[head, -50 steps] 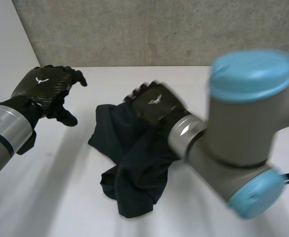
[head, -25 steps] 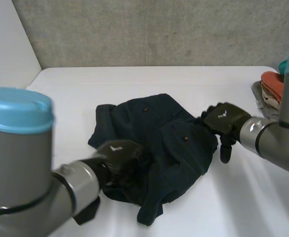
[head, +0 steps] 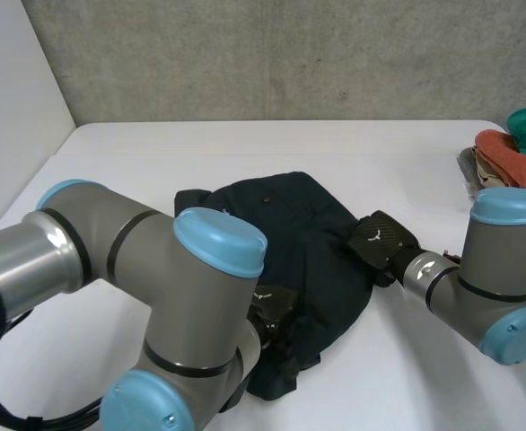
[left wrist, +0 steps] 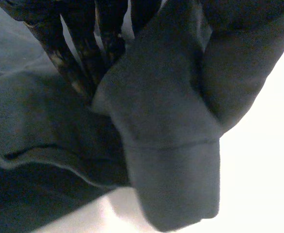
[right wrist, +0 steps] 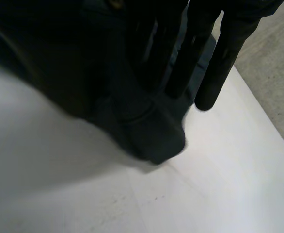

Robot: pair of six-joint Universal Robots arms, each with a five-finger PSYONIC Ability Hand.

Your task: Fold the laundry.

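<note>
L arm (head: 155, 296) sits lower left, hiding near side of dark garment (head: 290, 224), which lies mid-frame on white bench (head: 137, 153). L hand (head: 272, 319): fingers (left wrist: 84, 58) pinch a hemmed fold. R hand (head: 380, 241), centre-right: fingers (right wrist: 214, 63) straight on garment's edge. Clothes pile (head: 514, 148) at upper right.

The dark navy cloth garment (head: 308, 242) is soft, matt woven fabric with a stitched cuff. The white worktop (head: 155, 153) is smooth and faintly shiny. The grey concrete wall (head: 290, 54) looks rough and pitted. The right robot hand (head: 381, 241) has a black, glossy, carbon-weave back. The light-blue arm cap (head: 220, 241) is smooth plastic.
</note>
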